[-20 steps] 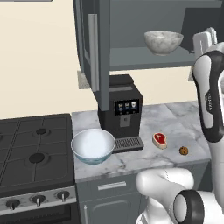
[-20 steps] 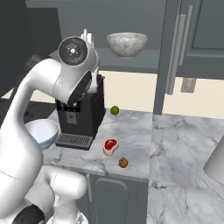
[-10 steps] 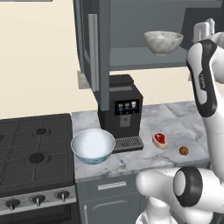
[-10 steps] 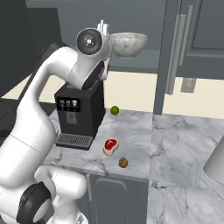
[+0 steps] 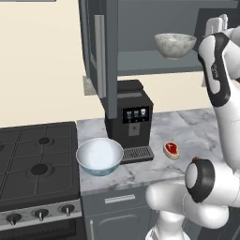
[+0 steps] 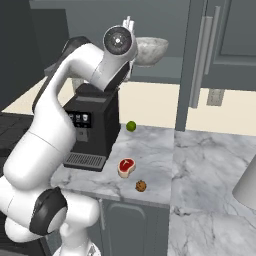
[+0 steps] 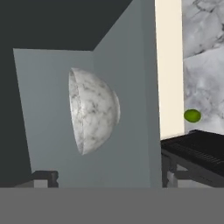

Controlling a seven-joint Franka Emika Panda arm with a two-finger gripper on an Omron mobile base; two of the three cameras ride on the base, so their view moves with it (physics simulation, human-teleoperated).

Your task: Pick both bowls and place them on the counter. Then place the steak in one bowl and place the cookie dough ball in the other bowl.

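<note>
The grey marbled bowl point(image 5: 174, 44) point(image 6: 149, 50) stands on the open cabinet's shelf. In the hand view this bowl point(image 7: 94, 111) appears rolled on its side, straight ahead of my gripper point(image 7: 109, 178), which is open, empty and still apart from it. The hand point(image 5: 217, 24) hangs at shelf height just right of that bowl. The wide white bowl with blue pattern point(image 5: 99, 156) sits on the counter point(image 5: 197, 126) left of the coffee machine. The steak point(image 5: 171, 149) point(image 6: 126, 166) lies on the marble, with the cookie dough ball point(image 6: 141, 186) close beside it.
A black coffee machine point(image 5: 129, 119) point(image 6: 92, 125) stands under the shelf. A green lime point(image 6: 131, 126) point(image 7: 192, 115) lies behind it by the wall. The gas stove point(image 5: 37, 164) is at the left. The cabinet door point(image 5: 105, 56) hangs open left of the shelf.
The arm has risen and swung the hand closer to the marbled bowl on the shelf. The gripper stayed open. Nothing on the counter moved.
</note>
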